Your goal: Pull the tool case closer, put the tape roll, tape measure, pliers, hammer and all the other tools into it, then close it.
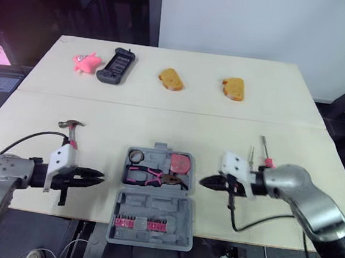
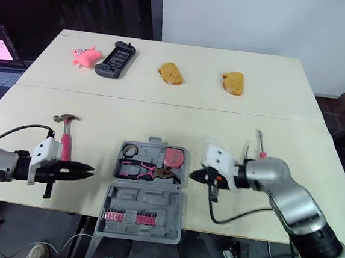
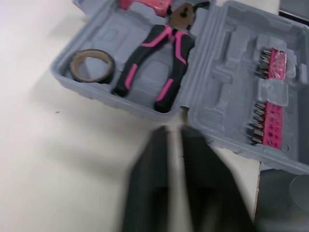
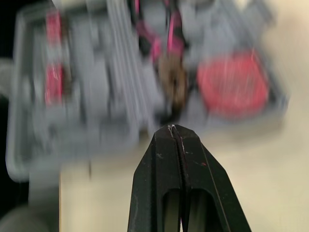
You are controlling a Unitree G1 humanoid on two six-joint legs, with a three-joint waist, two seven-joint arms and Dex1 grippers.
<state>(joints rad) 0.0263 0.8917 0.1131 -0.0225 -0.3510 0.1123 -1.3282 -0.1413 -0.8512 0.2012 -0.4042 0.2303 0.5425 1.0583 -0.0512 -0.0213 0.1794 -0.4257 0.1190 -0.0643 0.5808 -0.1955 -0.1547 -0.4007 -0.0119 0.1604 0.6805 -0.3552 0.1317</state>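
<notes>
The grey tool case lies open at the table's near edge, its lid half with pink bit strips hanging over that edge. Its tray holds the tape roll, the pink-handled pliers and a red tape measure. A pink-handled hammer lies on the table left of the case. Two small screwdrivers lie to the right. My left gripper points at the case's left side, with a narrow gap between its fingers and nothing in it. On the opposite side, my right gripper is shut and empty.
Along the far half of the table lie a pink toy, a black handheld device and two pieces of bread. A cable loops under my right arm near the table's front edge.
</notes>
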